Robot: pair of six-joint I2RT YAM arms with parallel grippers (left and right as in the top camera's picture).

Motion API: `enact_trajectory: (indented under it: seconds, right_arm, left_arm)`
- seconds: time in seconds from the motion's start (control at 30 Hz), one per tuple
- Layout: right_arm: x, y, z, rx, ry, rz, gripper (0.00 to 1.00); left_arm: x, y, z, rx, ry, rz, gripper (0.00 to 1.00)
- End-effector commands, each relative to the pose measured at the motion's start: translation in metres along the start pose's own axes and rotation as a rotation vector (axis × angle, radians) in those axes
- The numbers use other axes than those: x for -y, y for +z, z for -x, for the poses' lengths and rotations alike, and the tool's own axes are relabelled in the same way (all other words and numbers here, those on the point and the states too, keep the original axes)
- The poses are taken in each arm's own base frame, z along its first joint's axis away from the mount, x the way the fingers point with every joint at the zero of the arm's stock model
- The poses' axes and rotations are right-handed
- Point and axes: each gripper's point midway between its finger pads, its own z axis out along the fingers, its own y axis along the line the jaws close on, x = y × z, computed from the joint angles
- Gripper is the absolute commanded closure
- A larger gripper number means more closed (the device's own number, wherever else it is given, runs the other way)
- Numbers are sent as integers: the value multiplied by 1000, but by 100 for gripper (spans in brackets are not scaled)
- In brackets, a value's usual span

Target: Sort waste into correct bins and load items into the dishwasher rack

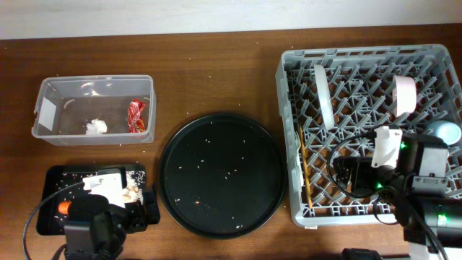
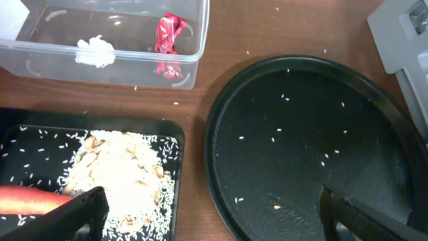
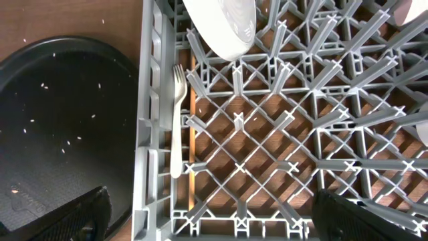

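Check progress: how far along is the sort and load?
Looks nearly done.
Done: red wrapper and tissue wad sit in the clear tub; carrot and food scraps in the shallow black tray; plate, fork and chopsticks in the rack.
In hand: nothing; left end effector and right end effector are open, empty.
Left: apparently only rice grains on the round tray.

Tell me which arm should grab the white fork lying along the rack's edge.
Right. The right gripper, jaws open, hangs over the rack with the fork just ahead in its wrist view. The left gripper is over the shallow black tray, with the round tray between.
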Motion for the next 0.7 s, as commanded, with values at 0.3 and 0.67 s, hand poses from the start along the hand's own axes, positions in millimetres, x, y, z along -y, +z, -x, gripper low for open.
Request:
enact_trajectory:
  seconds: [0.3, 0.67]
  right_arm:
    - [7, 28, -7, -126, 16, -9, 2]
    - [12, 55, -17, -252, 38, -8, 2]
  left_arm:
    - [0, 0, -4, -10, 6, -6, 1]
    - [0, 0, -5, -14, 6, -6, 1]
